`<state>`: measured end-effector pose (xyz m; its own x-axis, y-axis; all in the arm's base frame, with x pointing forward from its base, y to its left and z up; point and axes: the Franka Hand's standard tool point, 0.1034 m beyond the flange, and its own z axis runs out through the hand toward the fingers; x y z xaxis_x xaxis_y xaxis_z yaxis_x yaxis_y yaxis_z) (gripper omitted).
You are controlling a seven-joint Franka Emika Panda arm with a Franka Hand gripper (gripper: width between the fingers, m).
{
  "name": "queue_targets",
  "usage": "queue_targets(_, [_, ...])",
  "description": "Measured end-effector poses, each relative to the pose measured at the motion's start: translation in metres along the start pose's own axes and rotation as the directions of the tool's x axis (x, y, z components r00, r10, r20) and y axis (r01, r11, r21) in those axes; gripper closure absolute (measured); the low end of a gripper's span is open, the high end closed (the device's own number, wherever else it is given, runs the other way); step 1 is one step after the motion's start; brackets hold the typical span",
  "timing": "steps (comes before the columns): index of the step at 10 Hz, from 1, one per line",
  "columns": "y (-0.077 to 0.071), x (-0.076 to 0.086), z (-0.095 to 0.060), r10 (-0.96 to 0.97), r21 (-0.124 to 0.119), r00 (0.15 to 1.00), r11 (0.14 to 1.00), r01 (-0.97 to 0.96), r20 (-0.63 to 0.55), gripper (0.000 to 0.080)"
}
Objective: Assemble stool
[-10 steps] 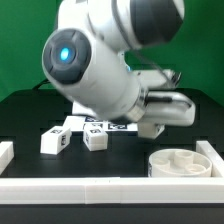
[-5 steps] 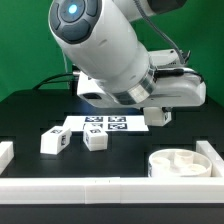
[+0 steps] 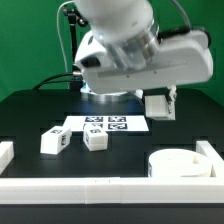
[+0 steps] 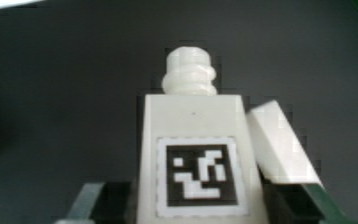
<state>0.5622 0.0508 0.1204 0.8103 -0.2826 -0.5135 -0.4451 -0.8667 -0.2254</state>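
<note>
My gripper (image 3: 160, 100) is shut on a white stool leg (image 3: 157, 107) and holds it well above the table at the exterior view's right. In the wrist view the leg (image 4: 202, 150) fills the middle, tag facing the camera, its threaded tip pointing away, with my fingers (image 4: 101, 203) on either side. The round white seat disc (image 3: 180, 163) lies on the table at the front right, below the held leg. Two more white legs (image 3: 55, 141) (image 3: 95, 140) lie on the table at the left.
The marker board (image 3: 105, 124) lies flat at the table's middle back. White border rails run along the front (image 3: 100, 186), left (image 3: 6, 152) and right (image 3: 211, 150). The arm's body (image 3: 130, 50) looms over the back.
The arm has risen and swung upward, lifting the held leg from just above the table to well above it. The seat and the two loose legs have not moved.
</note>
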Motion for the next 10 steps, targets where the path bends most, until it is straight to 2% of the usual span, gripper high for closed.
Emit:
queue_targets(1, [-0.006,0.005,-0.008,-0.007,0.007,0.997,1.000,0.008,-0.075,0.0462])
queue_targets(3, [-0.007,0.007,-0.004,-0.011,0.006,0.969,1.000,0.013,-0.247,0.0462])
queue_targets(5, [-0.011,0.015,-0.008,-0.024,0.006,0.919,1.000,0.028,-0.394,0.0462])
queue_targets(6, [-0.012,0.014,-0.014,-0.090,-0.041,0.897,0.996,0.081,-0.432,0.0462])
queue_targets(7, [-0.017,0.020,-0.027,-0.131,-0.070,0.855,0.991,0.111,-0.502,0.0462])
queue_targets(9, [-0.029,0.027,-0.036,-0.219,-0.135,0.765,0.976,0.173,-0.606,0.0462])
queue_targets(10, [-0.030,0.030,-0.036,-0.219,-0.134,0.709,0.975,0.175,-0.671,0.0462])
